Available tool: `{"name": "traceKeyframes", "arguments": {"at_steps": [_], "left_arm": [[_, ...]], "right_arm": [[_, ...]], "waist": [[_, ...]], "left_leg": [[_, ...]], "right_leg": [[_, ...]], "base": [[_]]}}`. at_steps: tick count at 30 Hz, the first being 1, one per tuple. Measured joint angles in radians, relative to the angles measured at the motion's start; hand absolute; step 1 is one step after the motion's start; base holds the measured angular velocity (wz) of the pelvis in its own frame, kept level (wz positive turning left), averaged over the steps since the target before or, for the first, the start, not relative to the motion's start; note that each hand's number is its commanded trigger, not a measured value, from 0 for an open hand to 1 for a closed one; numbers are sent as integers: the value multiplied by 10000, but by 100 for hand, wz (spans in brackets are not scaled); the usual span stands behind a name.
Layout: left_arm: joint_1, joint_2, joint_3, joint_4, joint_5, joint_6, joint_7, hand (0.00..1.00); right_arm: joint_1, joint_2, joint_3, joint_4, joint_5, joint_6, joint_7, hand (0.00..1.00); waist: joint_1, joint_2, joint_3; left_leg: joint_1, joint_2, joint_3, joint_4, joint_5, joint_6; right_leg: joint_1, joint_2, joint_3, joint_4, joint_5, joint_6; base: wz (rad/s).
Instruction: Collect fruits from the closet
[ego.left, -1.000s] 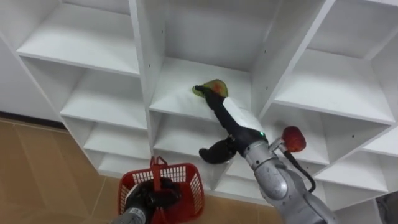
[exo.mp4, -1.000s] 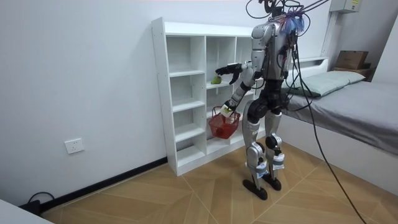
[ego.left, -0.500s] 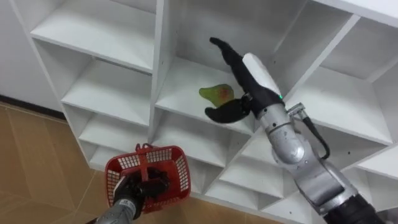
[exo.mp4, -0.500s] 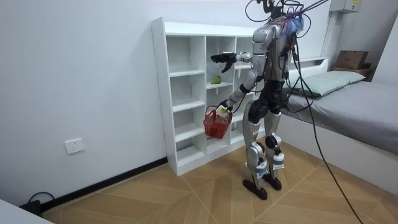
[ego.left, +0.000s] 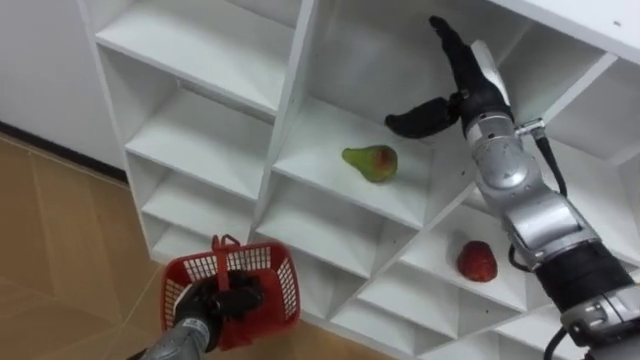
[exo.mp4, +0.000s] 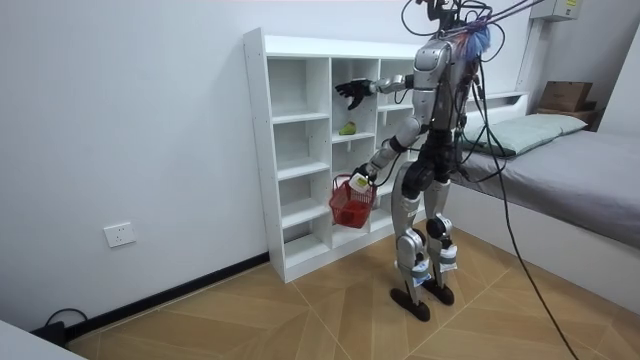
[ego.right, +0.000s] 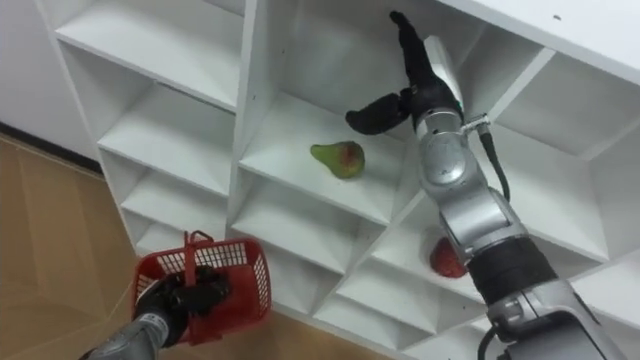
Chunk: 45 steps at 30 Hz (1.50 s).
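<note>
The robot is standing right in front of the white closet (ego.left: 190, 150), with a bed (exo.mp4: 580, 170) behind it on the room view's right. A pear (ego.left: 371, 162) is lying on its side near the centre of the frame, on a shelf in the closet's middle column. It is green with a reddish blush on one side, and its narrow end is pointing toward the frame's left. A red fruit (ego.left: 477, 261), rounded and glossy, is sitting in the compartment to the lower right of the pear's shelf.

The right hand (ego.left: 466, 88) is reaching into the upper right of the frame, above and to the right of the pear and clear of it. Its fingers are stretching out straight, with the thumb spreading wide and nothing in its grasp. At the lower left, the left hand (ego.left: 215, 303) is wrapping its fingers round the handle of a red mesh basket (ego.left: 283, 295), which is hanging low in front of the bottom shelves.
</note>
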Motion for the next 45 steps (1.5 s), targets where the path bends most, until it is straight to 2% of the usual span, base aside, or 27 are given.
{"name": "traceKeyframes", "arguments": {"at_steps": [3,6,12,15,19,26,32,37,42,45], "left_arm": [[117,42,-106,39,363,131,-108,100],[197,46,-104,180,680,149,-263,100],[282,158,-153,262,667,222,-356,100],[360,177,-253,281,671,227,-432,100],[409,195,-292,401,667,226,-466,100],[542,211,-283,407,671,226,-552,100],[601,212,-276,404,766,226,-610,100],[611,199,-292,404,765,229,-617,100],[630,200,-466,715,752,251,-624,100],[649,184,-481,742,752,251,-624,100]], "right_arm": [[-20,1,0,645,255,160,31,0],[-62,3,-1,903,282,164,51,0],[-60,48,13,1252,324,162,79,0],[-59,203,24,1692,316,156,84,0],[-60,243,45,1893,690,153,88,0],[-60,379,45,2203,1377,124,218,0],[-59,391,42,2268,1504,42,488,0],[-58,411,44,2314,1547,44,768,0],[63,706,45,2890,1944,40,1055,0],[88,719,3,2954,2023,-79,1055,0]], "waist": [[63,-18,10],[74,-31,23],[108,-53,57],[237,-22,101],[343,-11,113],[334,6,123],[322,104,192],[322,138,171],[287,196,157],[285,247,134]], "left_leg": [[-107,-39,-102,58,0,0],[-388,-88,-181,201,0,1],[-708,-124,-253,354,0,1],[-720,-124,-272,345,-2,-2],[-954,-126,-279,394,-1,-3],[-945,-130,-242,412,-1,-1],[-882,-128,-243,345,-3,1],[-863,-124,-239,348,-2,0],[-722,-127,-246,335,-2,2],[-720,-123,-243,329,-2,1]], "right_leg": [[-21,-30,-219,-11,-1,1],[-185,-50,-310,-37,-1,2],[-351,-45,-438,-149,3,9],[-358,-35,-440,-151,3,9],[-581,-39,-456,-136,4,9],[-573,-57,-447,-135,4,10],[-519,-56,-457,-136,3,16],[-493,-51,-456,-134,3,16],[-349,-51,-462,-135,0,20],[-349,-49,-467,-135,-5,29]], "base": [[12],[10],[4],[0],[0],[1],[0],[0],[1],[0]]}}
